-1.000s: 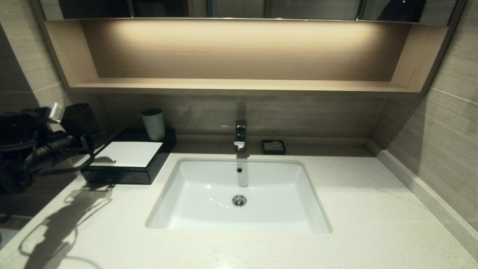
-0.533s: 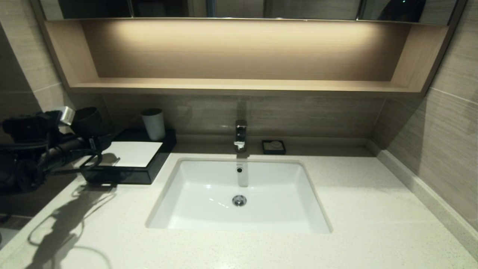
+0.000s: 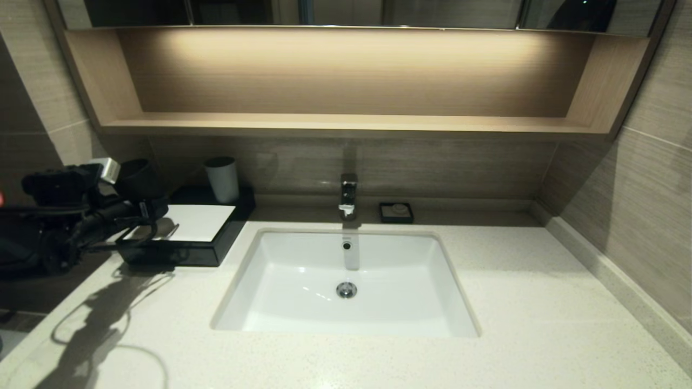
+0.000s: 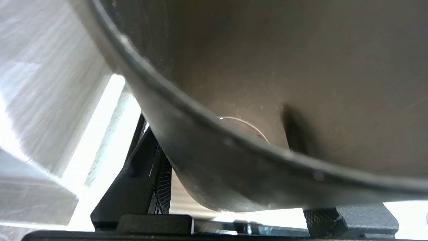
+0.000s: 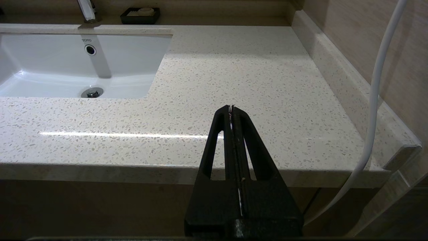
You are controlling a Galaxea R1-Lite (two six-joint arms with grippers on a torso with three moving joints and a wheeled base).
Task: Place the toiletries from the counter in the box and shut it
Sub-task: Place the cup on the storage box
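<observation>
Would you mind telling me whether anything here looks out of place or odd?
Yes: the left pincer holds a dark cylindrical cup in the air over the low black box with a white top panel. A second cup stands on the box. The right pincer is parked, shut.

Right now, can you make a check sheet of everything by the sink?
Surface: speckled counter with a white basin; both look dry and bare.
Job's things: black box with a white top, looks shut. Toiletries: nothing seen.
Clutter: pale cup at the back of the box; soap dish right of the tap.
Grippers: left gripper holds a dark cup over the box's left end. Right gripper is shut and empty, off the counter's front edge.
Cables: white cable hangs by the right wall.
Surroundings: wooden shelf above, nothing seen on it.
</observation>
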